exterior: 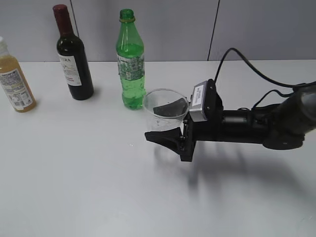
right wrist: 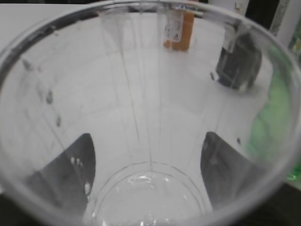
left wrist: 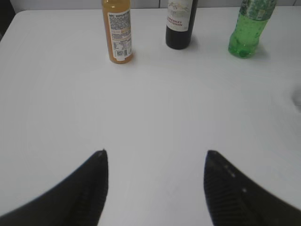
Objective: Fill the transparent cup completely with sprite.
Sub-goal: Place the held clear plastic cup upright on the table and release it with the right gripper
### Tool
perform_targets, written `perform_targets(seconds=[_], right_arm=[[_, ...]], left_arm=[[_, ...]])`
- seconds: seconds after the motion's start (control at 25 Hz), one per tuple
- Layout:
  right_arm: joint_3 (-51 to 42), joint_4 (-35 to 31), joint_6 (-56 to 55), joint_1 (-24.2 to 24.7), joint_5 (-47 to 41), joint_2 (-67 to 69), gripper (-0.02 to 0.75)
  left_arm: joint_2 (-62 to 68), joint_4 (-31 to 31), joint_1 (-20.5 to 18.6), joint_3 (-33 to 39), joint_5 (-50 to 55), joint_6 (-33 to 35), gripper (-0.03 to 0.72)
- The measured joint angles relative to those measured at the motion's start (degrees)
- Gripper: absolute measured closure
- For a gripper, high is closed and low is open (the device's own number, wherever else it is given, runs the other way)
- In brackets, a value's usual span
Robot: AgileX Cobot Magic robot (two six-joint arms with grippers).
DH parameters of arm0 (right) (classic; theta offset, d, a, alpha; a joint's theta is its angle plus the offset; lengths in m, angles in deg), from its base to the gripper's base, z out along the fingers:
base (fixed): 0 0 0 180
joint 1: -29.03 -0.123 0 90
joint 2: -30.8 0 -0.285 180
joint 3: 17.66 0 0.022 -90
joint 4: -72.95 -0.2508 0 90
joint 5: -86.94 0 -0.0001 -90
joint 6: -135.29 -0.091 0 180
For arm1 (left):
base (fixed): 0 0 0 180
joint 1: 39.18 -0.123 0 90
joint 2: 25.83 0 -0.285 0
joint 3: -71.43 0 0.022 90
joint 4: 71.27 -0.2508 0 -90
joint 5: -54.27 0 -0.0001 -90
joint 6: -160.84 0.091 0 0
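Note:
The transparent cup (exterior: 165,101) is held upright in my right gripper over the white table, just right of the green sprite bottle (exterior: 130,64). My right gripper (exterior: 152,122) reaches in from the right, one finger on each side of the cup's lower part, and its jaws are spread wide. In the right wrist view the cup (right wrist: 141,70) fills the frame, and both fingers of the right gripper (right wrist: 148,141) show through its wall. The cup looks empty. My left gripper (left wrist: 155,155) is open and empty over bare table, with the sprite bottle (left wrist: 247,28) far off at the upper right.
A dark wine bottle with a red cap (exterior: 73,59) stands left of the sprite bottle. A yellowish juice bottle (exterior: 15,81) stands at the far left. Both show in the left wrist view: juice (left wrist: 117,33), wine (left wrist: 179,23). Black cables (exterior: 256,74) trail behind the right arm.

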Motion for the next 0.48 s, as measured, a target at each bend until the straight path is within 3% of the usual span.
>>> perform_targets(seconds=[0.48], right_arm=[[11.88,1.21,-4.17,-5.22,0.0,8.83,0.211]], left_arm=[[0.0,0.0,0.0,0.0,0.0,0.0,0.198]])
